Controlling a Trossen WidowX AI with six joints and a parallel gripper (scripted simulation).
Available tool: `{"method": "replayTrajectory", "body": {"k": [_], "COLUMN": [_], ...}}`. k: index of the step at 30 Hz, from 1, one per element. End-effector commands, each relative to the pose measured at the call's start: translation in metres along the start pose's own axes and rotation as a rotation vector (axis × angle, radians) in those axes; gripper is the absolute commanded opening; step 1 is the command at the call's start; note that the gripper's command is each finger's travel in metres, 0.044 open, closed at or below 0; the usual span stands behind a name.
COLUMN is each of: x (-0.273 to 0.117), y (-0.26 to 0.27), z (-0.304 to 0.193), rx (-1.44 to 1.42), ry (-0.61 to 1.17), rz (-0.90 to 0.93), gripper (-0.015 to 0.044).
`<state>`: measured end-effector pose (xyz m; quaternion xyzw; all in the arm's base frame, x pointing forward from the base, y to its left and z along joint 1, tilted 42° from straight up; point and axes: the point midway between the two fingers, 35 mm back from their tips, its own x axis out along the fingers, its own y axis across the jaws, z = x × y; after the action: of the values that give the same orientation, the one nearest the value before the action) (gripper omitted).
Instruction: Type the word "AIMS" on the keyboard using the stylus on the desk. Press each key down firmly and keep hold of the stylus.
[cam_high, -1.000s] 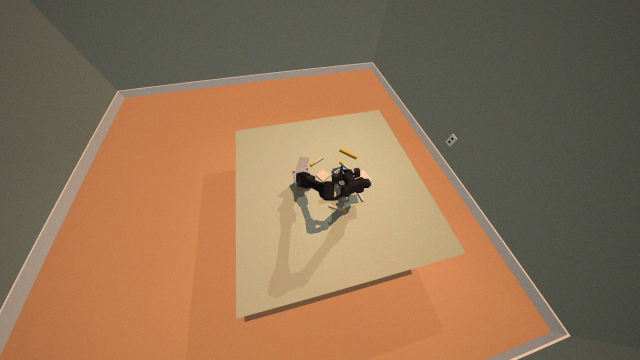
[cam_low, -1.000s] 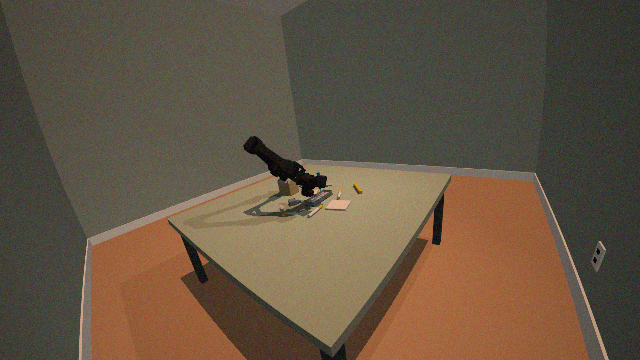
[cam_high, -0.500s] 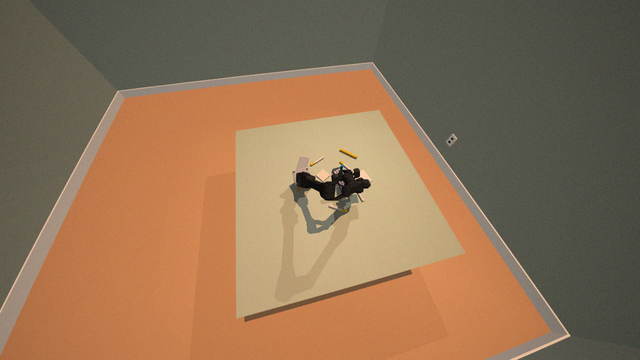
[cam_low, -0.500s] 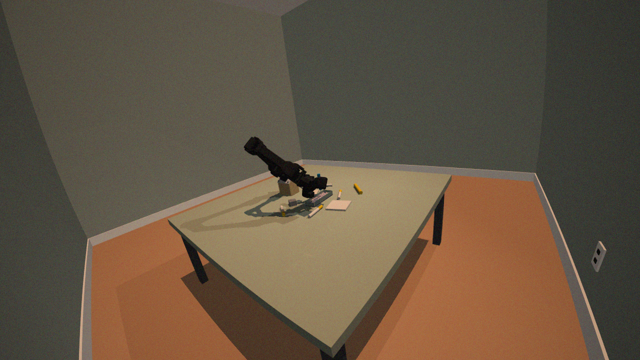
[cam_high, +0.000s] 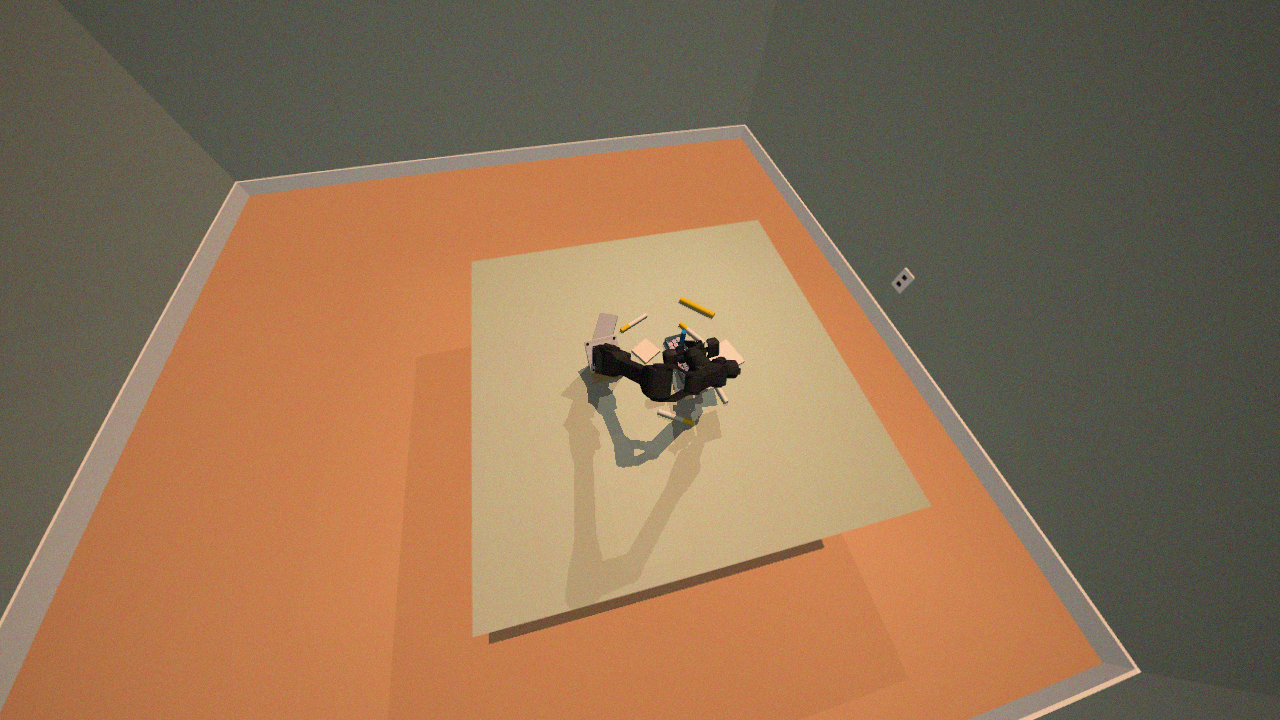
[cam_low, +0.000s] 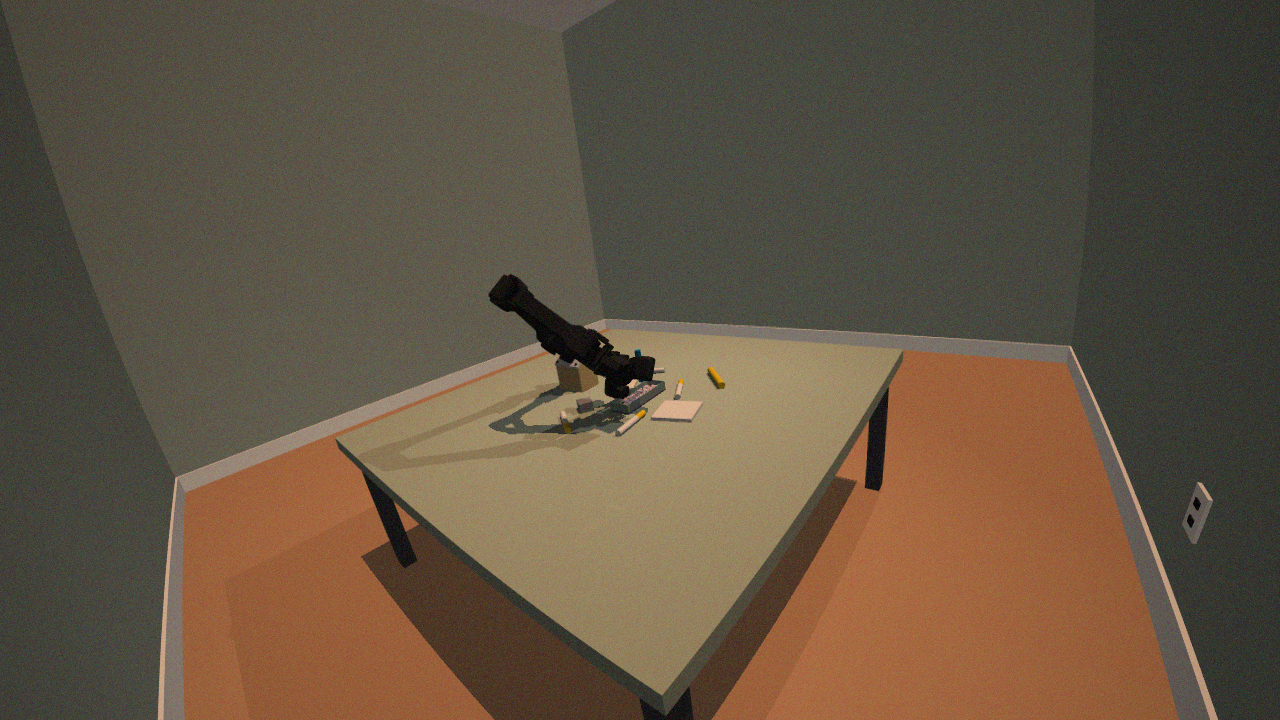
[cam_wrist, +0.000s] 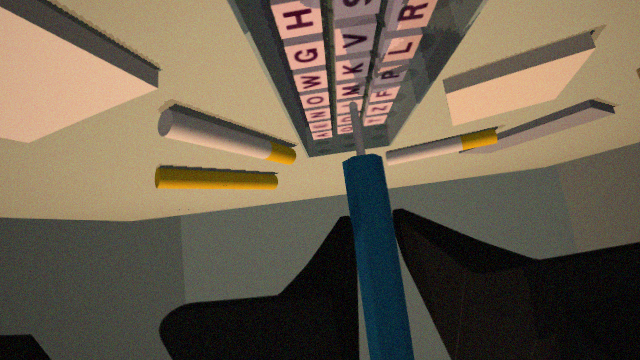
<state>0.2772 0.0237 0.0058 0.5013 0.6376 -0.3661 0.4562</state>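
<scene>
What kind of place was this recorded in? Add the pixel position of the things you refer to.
Probably a plain indoor room set up as a robot test space. A large table (cam_high: 554, 501) (cam_low: 680, 501) stands on an orange floor (cam_high: 295, 358) (cam_low: 984, 501), a wall outlet (cam_high: 903, 280) (cam_low: 1196, 512) shows, and the table carries a robot arm (cam_high: 658, 381) (cam_low: 559, 333).

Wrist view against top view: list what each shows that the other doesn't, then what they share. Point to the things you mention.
Only the wrist view: readable key letters such as H, G and W, and the stylus's thin grey tip (cam_wrist: 358, 130).

Only the top view: the wall outlet (cam_high: 903, 280) and the orange floor (cam_high: 313, 358).

Both: the keyboard (cam_high: 673, 342) (cam_wrist: 390, 136), the blue stylus (cam_high: 682, 337) (cam_wrist: 372, 220) gripped in the gripper (cam_wrist: 371, 222), and the plain yellow stick (cam_high: 696, 307) (cam_wrist: 216, 178) on the table.
</scene>
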Motion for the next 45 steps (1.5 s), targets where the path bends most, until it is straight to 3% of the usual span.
{"method": "replayTrajectory", "body": {"k": [1, 31, 45], "x": [0.001, 0.004, -0.014], "y": [0.000, 0.000, 0.000], "z": [0.002, 0.007, -0.025], "rx": [-0.004, -0.004, -0.004], "ry": [-0.001, -0.002, 0.000], "rz": [-0.002, -0.002, -0.001], "gripper": [0.0081, 0.0081, 0.0081]}}
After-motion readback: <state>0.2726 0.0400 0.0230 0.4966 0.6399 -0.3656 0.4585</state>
